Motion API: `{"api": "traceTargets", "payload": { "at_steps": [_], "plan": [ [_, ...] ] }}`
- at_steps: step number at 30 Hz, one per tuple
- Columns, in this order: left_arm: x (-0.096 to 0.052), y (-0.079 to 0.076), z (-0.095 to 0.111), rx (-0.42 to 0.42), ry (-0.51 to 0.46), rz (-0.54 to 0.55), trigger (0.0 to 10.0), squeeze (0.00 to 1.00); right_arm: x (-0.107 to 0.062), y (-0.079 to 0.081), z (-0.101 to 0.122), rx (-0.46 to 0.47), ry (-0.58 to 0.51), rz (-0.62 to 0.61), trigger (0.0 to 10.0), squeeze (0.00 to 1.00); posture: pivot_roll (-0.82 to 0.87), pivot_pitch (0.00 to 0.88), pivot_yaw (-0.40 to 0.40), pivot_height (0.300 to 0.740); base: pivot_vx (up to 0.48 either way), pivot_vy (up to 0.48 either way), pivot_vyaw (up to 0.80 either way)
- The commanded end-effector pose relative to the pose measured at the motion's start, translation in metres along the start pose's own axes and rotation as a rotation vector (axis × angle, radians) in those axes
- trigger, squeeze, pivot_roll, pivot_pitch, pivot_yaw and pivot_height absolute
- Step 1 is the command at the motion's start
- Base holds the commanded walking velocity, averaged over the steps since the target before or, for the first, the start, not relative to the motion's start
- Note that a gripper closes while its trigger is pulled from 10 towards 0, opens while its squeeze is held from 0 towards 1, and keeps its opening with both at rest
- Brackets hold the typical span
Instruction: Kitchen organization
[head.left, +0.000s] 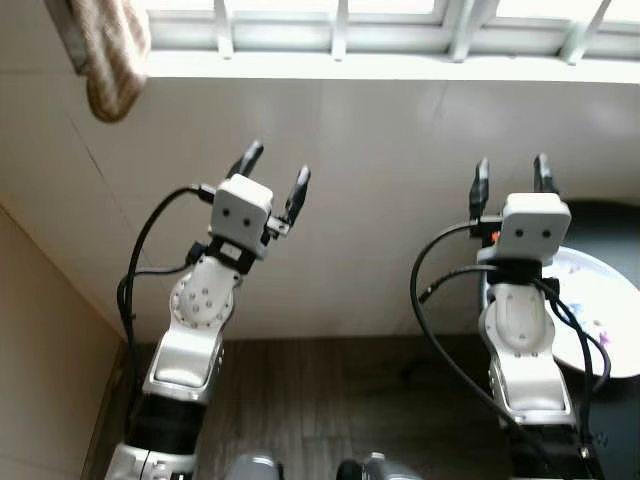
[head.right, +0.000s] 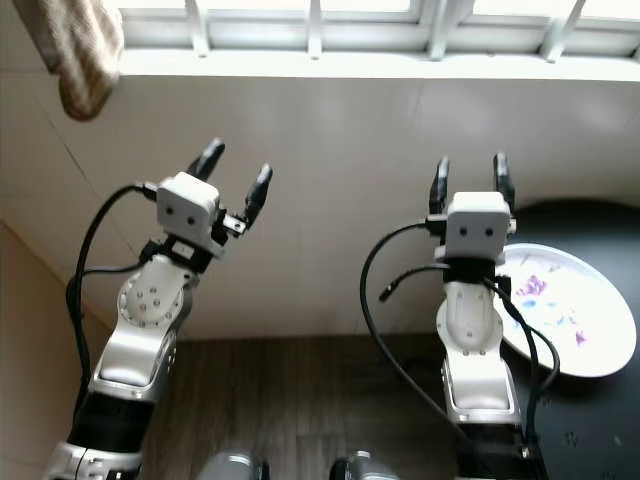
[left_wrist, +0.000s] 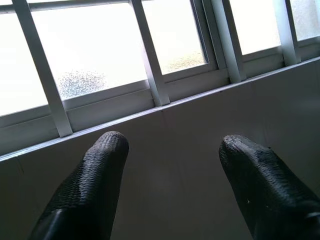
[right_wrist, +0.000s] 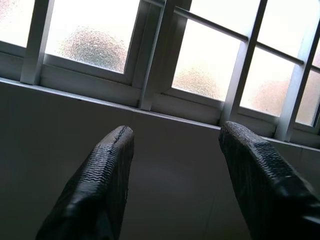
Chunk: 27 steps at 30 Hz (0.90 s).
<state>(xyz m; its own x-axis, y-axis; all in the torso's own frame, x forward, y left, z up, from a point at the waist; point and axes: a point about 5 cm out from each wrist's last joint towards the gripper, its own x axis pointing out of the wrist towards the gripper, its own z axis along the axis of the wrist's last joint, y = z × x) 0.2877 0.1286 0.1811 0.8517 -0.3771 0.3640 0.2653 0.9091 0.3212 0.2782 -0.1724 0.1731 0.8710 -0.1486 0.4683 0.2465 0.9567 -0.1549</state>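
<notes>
— While raised toward the white tiled wall (head.left: 380, 150), left gripper (head.left: 276, 175) at centre left of the head views: jaws spread wide, nothing between the long black fingers (left_wrist: 87, 190), nothing touched.

— And on the other side?

— Right gripper (head.left: 511, 178) at centre right, pointing up at the same wall; jaws parted about as far, empty too. Seen from the right wrist: two ribbed black fingertips (right_wrist: 102, 180) well apart, with only wall and the white-framed frosted window (right_wrist: 200, 60) beyond them.

— Anything near that gripper?

— Round white plate with purple markings (head.right: 570, 310), lying on a black table (head.right: 590, 430) at the right edge of the frame, just beside and partly behind the silver right arm (head.right: 475, 340). No contact between fingers and plate.

— Any writing or brand to read?

— None legible. Purple marks on the plate too small and soft to make out as letters or pattern.

— Elsewhere?

— Beige striped cloth (head.left: 112, 50) hanging at upper left beside the window sill. Dark wood-look floor (head.left: 330, 400) along the bottom, between the two arms. Tan panel (head.left: 40, 360) at lower left.
</notes>
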Motion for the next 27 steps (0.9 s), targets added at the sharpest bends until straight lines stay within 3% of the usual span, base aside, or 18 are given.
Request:
{"api": "traceTargets", "payload": {
  "at_steps": [1, 13, 17, 21, 23, 27],
  "plan": [
    [0.003, -0.007, 0.001, -0.016, -0.003, -0.022, 10.0, 0.0, 0.0, -0.011, -0.009, 0.0, 0.057, -0.046, 10.0, 0.0, 0.13, 0.006, -0.049, 0.74, 0.0, 0.0, -0.8],
    [0.002, -0.007, -0.002, -0.026, 0.014, -0.023, 10.0, 0.0, 0.0, -0.014, -0.011, -0.004, 0.077, -0.07, 10.0, 0.0, 0.13, 0.0, -0.05, 0.74, 0.0, 0.0, -0.8],
    [0.002, -0.006, -0.002, -0.036, 0.021, -0.017, 10.0, 0.0, 0.001, -0.018, -0.013, -0.018, 0.09, -0.097, 10.0, 0.0, 0.13, 0.002, -0.052, 0.74, 0.0, 0.453, -0.8],
    [0.003, -0.006, -0.002, -0.01, 0.015, -0.015, 10.0, 0.0, 0.001, -0.021, -0.015, -0.048, 0.105, -0.109, 10.0, 0.0, 0.13, 0.007, -0.053, 0.74, 0.0, 0.0, -0.8],
    [0.003, -0.006, -0.002, -0.012, 0.014, -0.014, 10.0, 0.0, 0.001, -0.02, -0.015, -0.094, 0.099, -0.091, 10.0, 0.0, 0.13, 0.008, -0.053, 0.74, 0.0, 0.0, 0.0],
    [0.003, -0.006, -0.002, -0.015, 0.015, -0.016, 10.0, 0.0, 0.0, -0.011, -0.019, -0.091, 0.123, -0.037, 10.0, 0.0, 0.13, 0.008, -0.053, 0.74, 0.0, 0.0, 0.0]
  ]
}}
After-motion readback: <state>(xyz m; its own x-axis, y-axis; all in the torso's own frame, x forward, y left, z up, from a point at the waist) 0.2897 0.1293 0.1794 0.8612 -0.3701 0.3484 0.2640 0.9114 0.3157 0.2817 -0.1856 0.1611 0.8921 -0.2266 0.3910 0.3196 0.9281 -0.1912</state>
